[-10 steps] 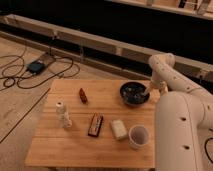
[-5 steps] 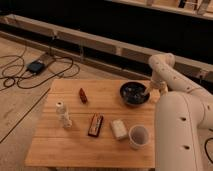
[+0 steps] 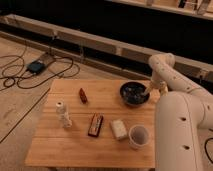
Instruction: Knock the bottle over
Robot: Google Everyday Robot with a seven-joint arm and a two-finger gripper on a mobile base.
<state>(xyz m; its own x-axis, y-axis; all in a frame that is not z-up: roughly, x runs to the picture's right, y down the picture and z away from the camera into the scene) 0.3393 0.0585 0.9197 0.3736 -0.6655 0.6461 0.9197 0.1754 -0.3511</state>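
Note:
The bottle (image 3: 63, 114) is small, slim and clear-whitish with a white round cap. It stands upright on the left part of the wooden table (image 3: 75, 145). My white arm comes in from the right and bends over the table's far right side. My gripper (image 3: 146, 92) sits at the right rim of the dark bowl (image 3: 133, 93), far to the right of the bottle.
A small dark red object (image 3: 83, 95) lies behind the bottle. A dark flat packet (image 3: 95, 125), a pale block (image 3: 119, 129) and a white cup (image 3: 138, 136) lie in the front middle. Cables and a small device (image 3: 36, 66) lie on the floor at left.

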